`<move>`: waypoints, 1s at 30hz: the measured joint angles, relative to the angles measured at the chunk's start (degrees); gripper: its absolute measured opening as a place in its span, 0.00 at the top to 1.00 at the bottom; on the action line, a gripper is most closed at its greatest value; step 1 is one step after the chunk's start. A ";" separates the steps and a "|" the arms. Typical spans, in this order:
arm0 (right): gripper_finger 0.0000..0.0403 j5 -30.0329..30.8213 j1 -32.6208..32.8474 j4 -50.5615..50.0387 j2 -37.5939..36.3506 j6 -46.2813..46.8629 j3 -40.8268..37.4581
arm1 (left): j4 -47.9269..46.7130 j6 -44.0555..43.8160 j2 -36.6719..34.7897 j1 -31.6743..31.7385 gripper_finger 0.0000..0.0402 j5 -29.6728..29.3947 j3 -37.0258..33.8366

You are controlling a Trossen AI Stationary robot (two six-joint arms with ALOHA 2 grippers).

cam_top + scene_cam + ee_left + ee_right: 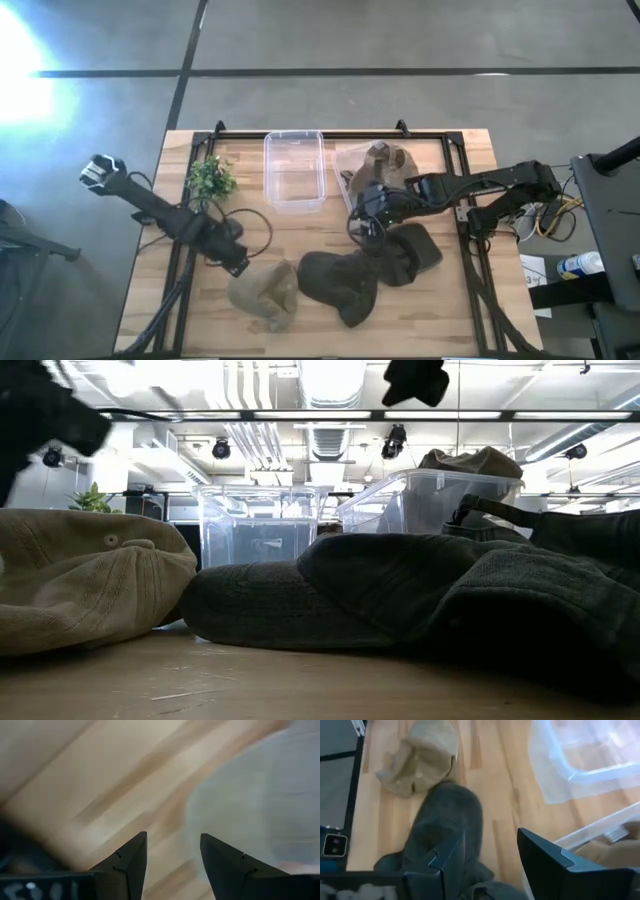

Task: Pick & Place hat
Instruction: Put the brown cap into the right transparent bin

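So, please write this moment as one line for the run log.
left pincer: open, beside tan cloth hat | right pincer: open, empty, above dark green hats | one brown hat in clear plastic bin

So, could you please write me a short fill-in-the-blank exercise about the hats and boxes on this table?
1. The tan hat lies on the table near the ____ end effector.
2. The clear bin next to the plant is ____.
3. The other bin holds a ____.
4. Both end effectors hold ____; the right end effector is above the dark hats.

Missing words: left; empty; hat; nothing
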 joint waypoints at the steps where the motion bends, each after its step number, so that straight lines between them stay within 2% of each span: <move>1: 0.56 -0.27 0.27 -0.17 0.54 0.82 -0.04 | -0.91 -3.05 -0.02 -1.57 0.56 -0.06 0.00; 9: 0.56 -4.92 1.53 0.68 4.48 5.57 -0.04 | 2.88 -21.47 -0.36 -11.79 0.56 0.06 -3.52; 16: 0.56 -6.69 2.94 2.04 6.38 7.10 -0.04 | 20.60 -32.02 -4.49 -18.16 0.56 -5.76 -11.16; 19: 0.56 -6.58 3.54 3.41 6.31 8.07 -0.04 | 25.23 -37.03 -6.18 -21.27 0.56 -8.65 -15.13; 24: 0.56 -6.52 3.98 3.98 6.26 9.96 -0.04 | 32.17 -42.77 -8.41 -26.97 0.56 -17.21 -20.61; 28: 0.56 -6.78 4.27 4.32 6.37 10.31 -0.04 | 46.52 -42.04 -9.00 -29.19 0.56 -27.42 -25.68; 30: 0.56 -7.55 4.40 5.48 6.91 10.38 -0.02 | 55.18 -39.93 -8.76 -29.31 0.56 -30.47 -28.67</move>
